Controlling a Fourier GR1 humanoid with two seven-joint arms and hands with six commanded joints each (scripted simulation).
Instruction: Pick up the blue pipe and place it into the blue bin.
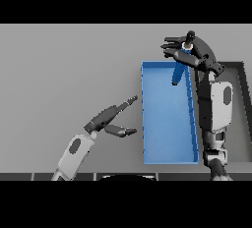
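The right robot hand (189, 50) clasped the short blue rigid pipe (178, 70) by its upper end above the rectangular blue bin (145, 119). It looked light and stiff (probably smooth, so slippery). The left robot hand (106, 120) hung open over the grey bench (64, 74).

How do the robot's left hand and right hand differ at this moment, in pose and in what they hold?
The right hand has its fingers curled round the blue pipe, while the left hand holds nothing, its fingers straight and spread. The right hand is over the far end of the blue bin; the left hand is over the grey table, just left of the bin. Both hands are dark, on white and grey arms.
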